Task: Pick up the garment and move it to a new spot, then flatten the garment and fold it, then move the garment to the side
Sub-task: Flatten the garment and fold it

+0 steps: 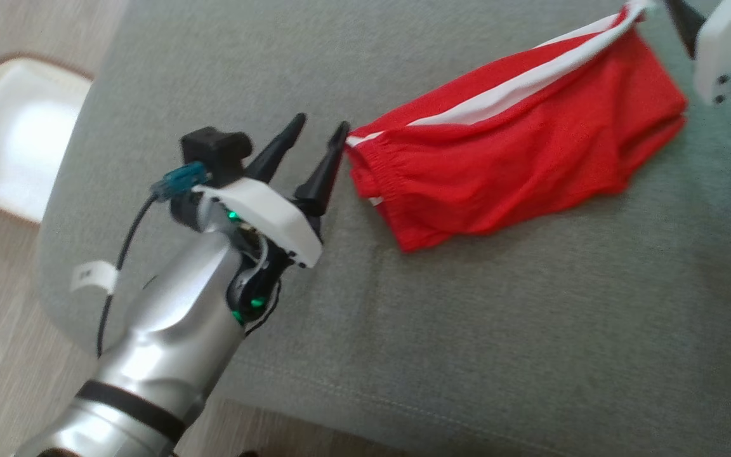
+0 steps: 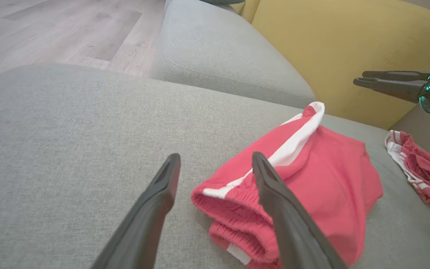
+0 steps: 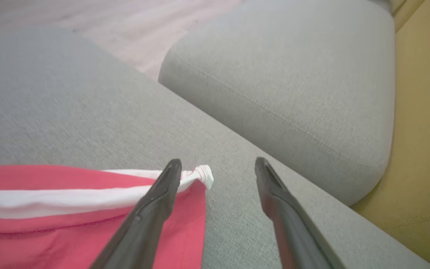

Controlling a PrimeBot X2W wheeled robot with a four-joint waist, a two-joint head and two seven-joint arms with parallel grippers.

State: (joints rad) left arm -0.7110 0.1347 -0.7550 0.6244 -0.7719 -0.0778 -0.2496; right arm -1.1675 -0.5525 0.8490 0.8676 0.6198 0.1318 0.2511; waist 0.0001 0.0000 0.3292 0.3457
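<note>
On the grey cushion (image 1: 467, 330) lie the folded red shorts (image 1: 518, 146); left gripper (image 1: 321, 122) spread at the waistband, right gripper (image 3: 218, 161) spread at the far corner. Pinch one layer and the fold spills.

No writing can be read.
A white tag (image 1: 94, 277) on the cable (image 1: 113, 266) bears small dark marks, too blurred to make out.

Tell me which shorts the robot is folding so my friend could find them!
Look at the big grey sofa cushion. On it, just past the open left gripper, lie red shorts with a white side stripe. They are folded flat, unlike the crumpled red-and-white garment lying apart from them.
</note>
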